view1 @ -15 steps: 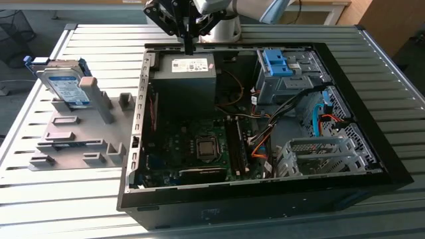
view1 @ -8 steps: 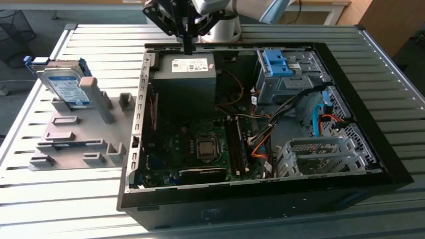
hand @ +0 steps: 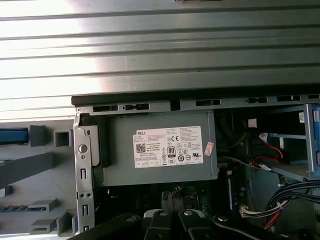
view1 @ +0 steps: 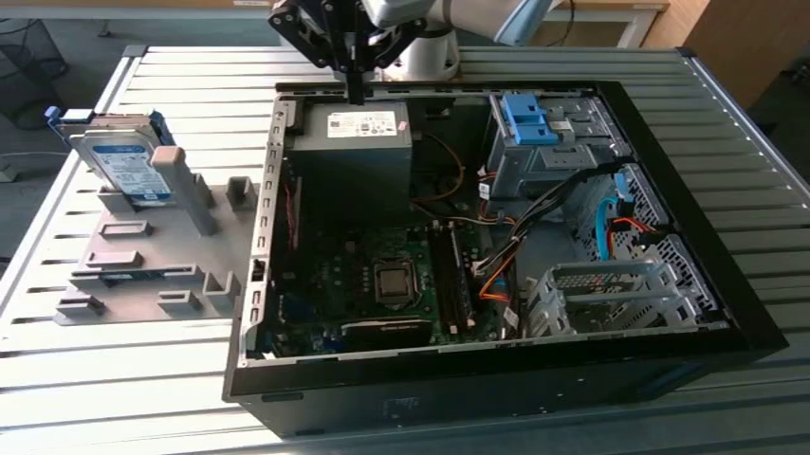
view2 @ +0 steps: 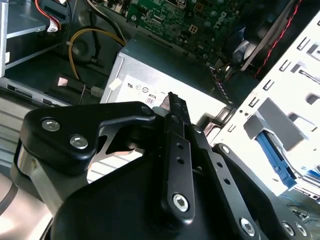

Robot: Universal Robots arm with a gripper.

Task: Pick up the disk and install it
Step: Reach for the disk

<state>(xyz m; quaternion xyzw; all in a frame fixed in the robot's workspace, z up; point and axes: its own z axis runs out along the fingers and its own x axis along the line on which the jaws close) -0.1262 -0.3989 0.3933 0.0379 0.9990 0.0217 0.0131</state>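
The disk (view1: 127,163), a silver drive with a white-and-blue label in a blue frame, stands on edge in a grey holder (view1: 139,275) at the exterior view's left, outside the computer. My gripper (view1: 356,93) hangs far from it, over the back edge of the open computer case (view1: 506,379), just above the grey power supply box (view1: 360,142). Its black fingers are pressed together with nothing between them. In both wrist views the shut fingers (view2: 175,130) (hand: 172,200) point at the same box (hand: 160,150) with its white sticker.
A bare blue bracket (view1: 525,118) sits in the drive bay at the case's far right. A metal drive cage (view1: 608,294) lies at the near right, with cables and the motherboard (view1: 379,275) between. Slatted metal table (view1: 708,123) surrounds the case.
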